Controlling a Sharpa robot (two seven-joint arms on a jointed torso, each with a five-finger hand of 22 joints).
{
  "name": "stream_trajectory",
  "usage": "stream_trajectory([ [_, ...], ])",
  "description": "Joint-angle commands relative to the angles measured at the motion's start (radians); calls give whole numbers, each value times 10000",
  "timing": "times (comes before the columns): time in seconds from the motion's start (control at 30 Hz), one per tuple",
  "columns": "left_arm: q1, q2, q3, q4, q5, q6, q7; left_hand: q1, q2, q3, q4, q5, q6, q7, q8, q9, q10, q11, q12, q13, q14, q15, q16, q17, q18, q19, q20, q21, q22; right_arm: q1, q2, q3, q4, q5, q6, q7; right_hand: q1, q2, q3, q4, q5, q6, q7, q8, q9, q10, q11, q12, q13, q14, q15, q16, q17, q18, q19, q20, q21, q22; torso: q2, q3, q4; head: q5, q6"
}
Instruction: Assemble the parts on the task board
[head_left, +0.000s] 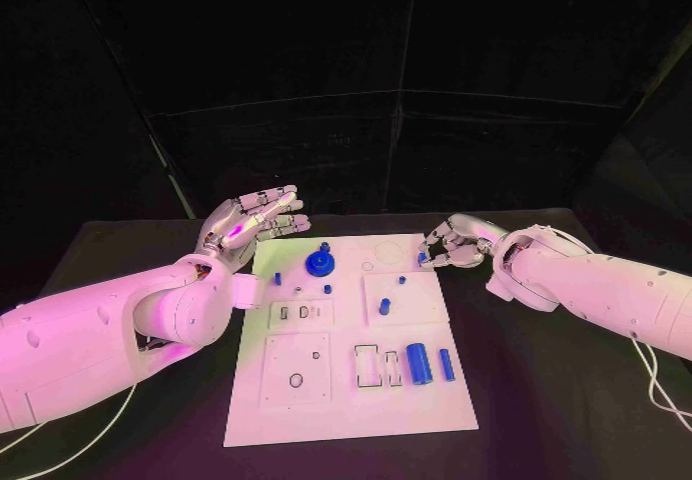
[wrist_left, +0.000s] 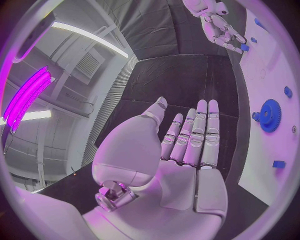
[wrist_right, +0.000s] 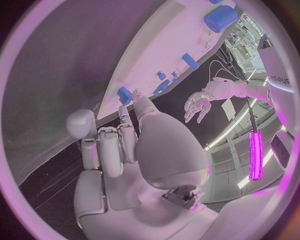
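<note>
Part (head_left: 423, 258) pinched in right hand (head_left: 459, 243) fingers (wrist_right: 127, 131)

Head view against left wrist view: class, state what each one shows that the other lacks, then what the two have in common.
Head view alone: the near end of the task board, with the large blue cylinder and the thin blue rod beside it, and the backs of both white arms.
Left wrist view alone: the left hand seen palm-side, fingers straight and apart, holding nothing.
Both: the blue gear on the board, and the right hand at the board's far right edge with a small blue part at its fingertips.
</note>
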Motion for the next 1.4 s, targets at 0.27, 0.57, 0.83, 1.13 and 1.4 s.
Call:
stream_trajectory([
  [0.27, 9, 12, 6, -2, -77, 156, 2, 98, 27, 17, -71, 9, 76, 557, 14, 13, 75, -7, -21, 9, 55, 21, -62, -18, 52, 97, 1, -30, -13, -26, 69, 4, -62, -257, 155, -176, 2, 79, 92, -14, -66, 100, -13, 67, 9, 36, -18, 13, 814, 783, -65, 68, 1510, -12, 46, -29, 33, 8, -1, 14, -6, -15, -46],
  [0.57, 9, 27, 6, -19, -77, 162, -8, 98, 27, 17, -71, 9, 76, 557, 14, 13, 75, -7, -21, 9, 55, 21, -62, -18, 52, 97, 1, -30, -13, -116, 150, 4, -66, -301, 200, -186, 15, 56, 113, -53, -82, 140, -26, 62, 0, 54, -31, 31, 839, 788, -78, 77, 1533, -18, 60, -43, 47, 35, 5, 12, 0, 3, -81],
  [0.83, 9, 29, 6, -38, -77, 165, -15, 98, 27, 17, -71, 9, 76, 557, 14, 13, 75, -7, -21, 9, 55, 21, -62, -18, 52, 97, 1, -30, -13, -147, 201, 5, -93, -348, 163, -172, 9, 97, 170, -74, -83, 242, -53, 74, -5, 83, -54, 57, 873, 792, -98, 84, 1552, -24, 79, -63, 65, 68, 4, 9, 0, 10, -100],
  [1.13, 9, 28, 5, -46, -77, 167, -22, 91, 22, 27, -84, 6, 37, 559, 6, 8, 70, -4, -27, 7, 53, 23, -71, -22, 51, 99, 1, -35, -19, -153, 227, 5, -134, -353, -65, -183, 73, 369, 518, -176, -314, 782, -249, 243, 22, 141, -220, 98, 937, 802, -230, 99, 1598, -36, 131, -172, 115, 153, 0, 15, -3, 9, -113],
  [1.4, 9, 18, 5, -63, -77, 163, -29, 91, 22, 27, -84, 6, 37, 559, 6, 8, 70, -4, -27, 7, 53, 23, -71, -22, 51, 99, 1, -35, -19, -154, 182, 6, -36, -355, -672, -108, 109, 531, 834, -290, -412, 1086, -382, 354, 41, 206, -339, 147, 1011, 823, -336, 132, 1691, -60, 206, -276, 176, 274, -6, 26, -6, 21, -141],
])
